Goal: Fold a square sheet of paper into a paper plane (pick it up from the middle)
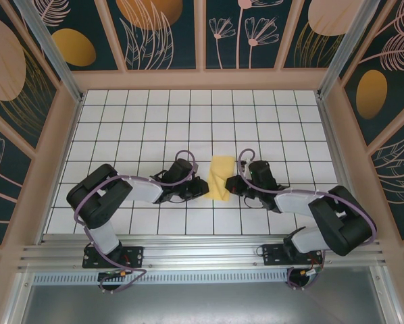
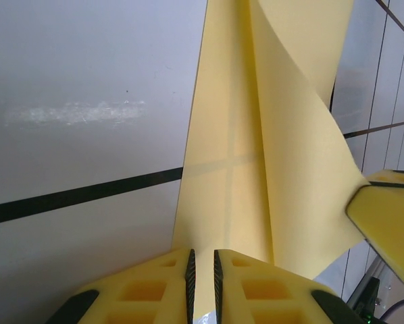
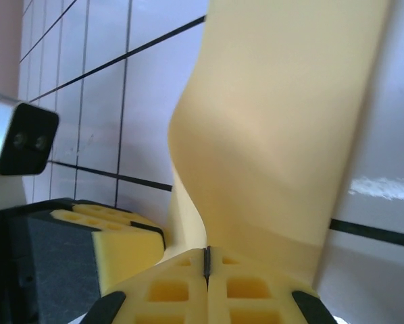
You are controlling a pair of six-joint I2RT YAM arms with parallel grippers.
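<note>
Paper point(image 1: 221, 177), thin, matte and pale yellow, sits mid-table between the two arms as a narrow creased shape. Its far end lies flat on the table point(image 1: 155, 115) and its near end is lifted. From the left wrist, the paper point(image 2: 256, 169) shows a sharp slanted fold and a loose flap, and a dark grid line shows faintly through it. From the right wrist, the paper point(image 3: 276, 135) swells in a smooth, uncreased bulge.

The left gripper point(image 1: 200, 193) meets the near left edge. Its jaws point(image 2: 202, 270) are squeezed to a thin slit between ribbed dark pads on yellow foam fingers, and the paper lies beneath that slit, not pinched there. The right gripper point(image 1: 230, 182) takes the right edge, and its jaws point(image 3: 207, 260) are clenched tight on the paper, pad against pad.

The two grippers are close together, with only the paper's width between them. Glossy white tiles with black lines spread out to the pink-framed side walls and to the patterned far wall point(image 1: 161, 34).
</note>
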